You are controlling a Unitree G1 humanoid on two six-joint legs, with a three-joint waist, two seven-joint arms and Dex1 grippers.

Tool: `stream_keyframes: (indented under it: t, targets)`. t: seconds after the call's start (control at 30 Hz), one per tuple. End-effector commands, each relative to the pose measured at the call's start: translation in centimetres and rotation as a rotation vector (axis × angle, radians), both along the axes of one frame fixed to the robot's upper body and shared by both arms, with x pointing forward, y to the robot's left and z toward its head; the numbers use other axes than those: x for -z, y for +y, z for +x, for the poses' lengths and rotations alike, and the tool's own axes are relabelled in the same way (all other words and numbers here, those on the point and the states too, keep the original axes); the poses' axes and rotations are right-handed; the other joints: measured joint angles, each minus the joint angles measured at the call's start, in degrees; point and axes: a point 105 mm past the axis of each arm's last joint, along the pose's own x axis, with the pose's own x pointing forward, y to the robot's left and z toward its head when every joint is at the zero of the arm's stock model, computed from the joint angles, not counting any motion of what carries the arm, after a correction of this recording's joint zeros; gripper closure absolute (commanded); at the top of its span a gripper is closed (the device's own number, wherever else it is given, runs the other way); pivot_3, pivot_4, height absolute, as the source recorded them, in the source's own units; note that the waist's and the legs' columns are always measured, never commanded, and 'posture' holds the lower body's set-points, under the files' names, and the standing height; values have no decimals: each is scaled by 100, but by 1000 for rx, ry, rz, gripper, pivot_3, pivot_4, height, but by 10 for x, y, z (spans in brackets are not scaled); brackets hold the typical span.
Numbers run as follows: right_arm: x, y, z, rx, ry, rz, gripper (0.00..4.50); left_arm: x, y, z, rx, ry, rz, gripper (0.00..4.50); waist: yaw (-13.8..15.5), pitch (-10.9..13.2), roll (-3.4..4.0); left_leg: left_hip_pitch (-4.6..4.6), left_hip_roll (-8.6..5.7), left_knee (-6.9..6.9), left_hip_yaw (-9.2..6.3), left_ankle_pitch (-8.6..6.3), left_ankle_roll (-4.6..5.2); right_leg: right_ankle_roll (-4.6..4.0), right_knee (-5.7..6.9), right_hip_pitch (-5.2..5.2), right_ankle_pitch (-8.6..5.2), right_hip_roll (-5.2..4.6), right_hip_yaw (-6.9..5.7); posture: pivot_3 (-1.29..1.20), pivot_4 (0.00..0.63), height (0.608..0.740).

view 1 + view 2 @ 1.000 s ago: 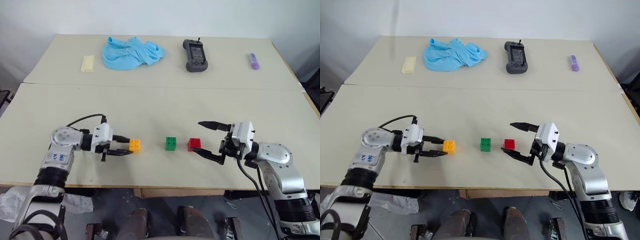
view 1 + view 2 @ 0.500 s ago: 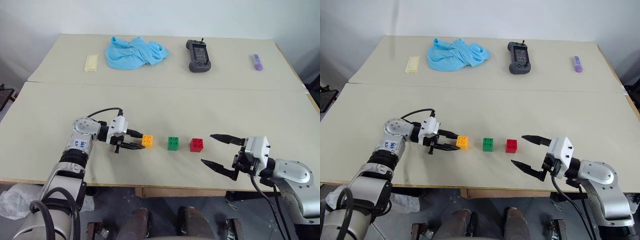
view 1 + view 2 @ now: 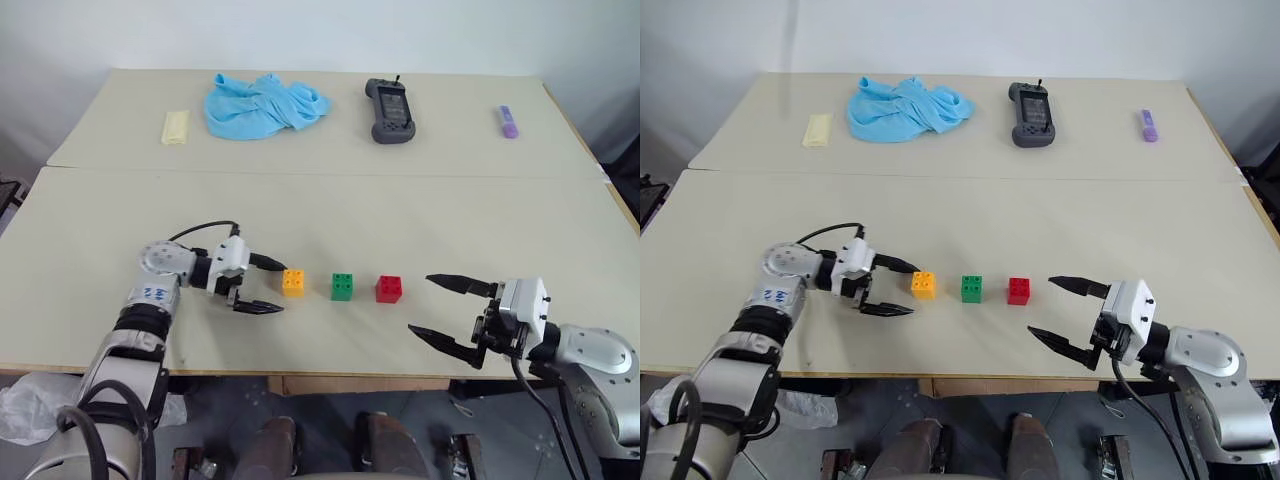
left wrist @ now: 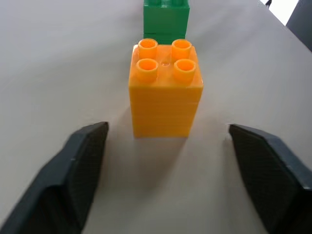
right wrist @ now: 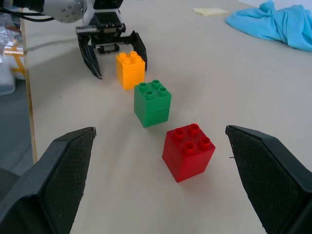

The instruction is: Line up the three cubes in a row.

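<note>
Three studded cubes stand in a row near the table's front: orange [image 3: 294, 283], green [image 3: 342, 286] and red [image 3: 389, 289], with small gaps between them. My left gripper [image 3: 279, 289] lies level at the orange cube's left side. It is open, one finger on either side of the cube's near end and neither touching, as the left wrist view shows around the orange cube [image 4: 165, 88]. My right gripper [image 3: 420, 304] is open and empty, a short way right of the red cube [image 5: 189, 151] and nearer the front edge.
Along the far table lie a pale yellow flat piece [image 3: 175, 127], a crumpled blue cloth [image 3: 262, 103], a black handheld controller [image 3: 389, 111] and a small purple object [image 3: 509, 121]. A seam [image 3: 320, 174] splits the two tabletops. The front edge runs on the near side of both grippers.
My left gripper, shut on the orange cube before, brought it rightward closer to the green cube and has opened. My right gripper drew back from the red cube toward the front edge.
</note>
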Motion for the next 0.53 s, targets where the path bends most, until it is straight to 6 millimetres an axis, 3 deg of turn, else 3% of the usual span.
stream_keyframes:
  t: [0.03,0.17,0.37,0.53]
  targets:
    - [-14,-5,0,-53,-26,-13,0,-28,22,-6,-71,-71,-46,329,-27,0,0,0,1,-1,-1,0,-1,-1,0,0,-1,-1,5,0,150,740]
    - [-15,-10,2,-112,0,-95,0,-47,32,-11,-165,-140,-64,329,11,0,0,0,0,-2,-17,-1,-3,-6,-4,7,-3,-6,2,0,150,740]
    - [-21,-10,14,-151,-7,-130,0,-72,26,-13,-213,-182,-128,329,82,0,0,-1,0,0,-19,-1,-4,-6,-8,9,-3,-7,1,0,150,740]
    - [-21,-16,22,-152,-12,-189,0,-64,21,-23,-167,-144,-80,329,69,0,0,-1,-1,-2,-15,-1,-5,-6,-8,6,-3,-5,3,0,150,740]
